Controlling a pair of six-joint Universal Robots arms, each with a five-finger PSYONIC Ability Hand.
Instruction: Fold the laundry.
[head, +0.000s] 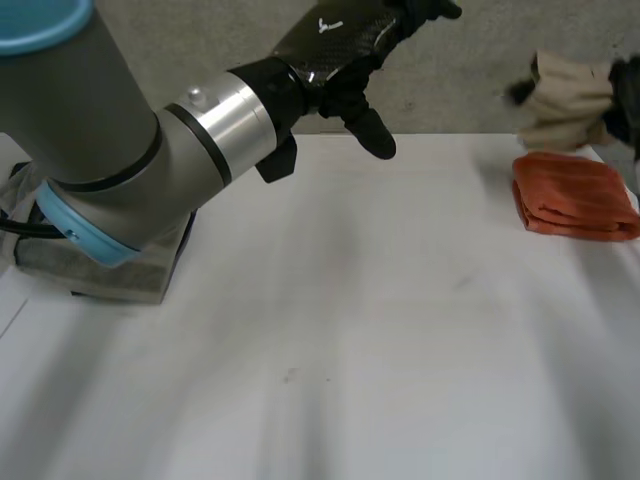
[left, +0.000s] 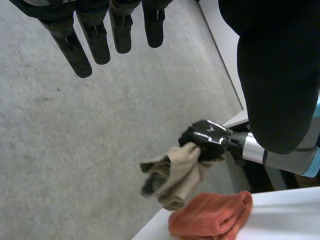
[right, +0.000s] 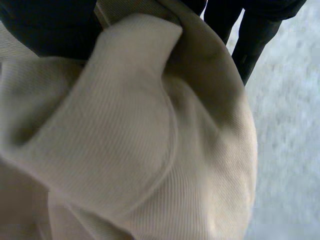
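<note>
Your left hand (head: 340, 50) is raised with its fingers straight and loose, while your right hand (left: 207, 139) is clenched around a beige cloth (left: 177, 172).

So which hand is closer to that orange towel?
The right hand: it grips a beige cloth just beyond the towel. The left hand hangs open, far across the table.

The left arm (head: 100, 150) is grey with light-blue caps and a silver cuff; the left hand (head: 340, 55) is glossy black.
</note>
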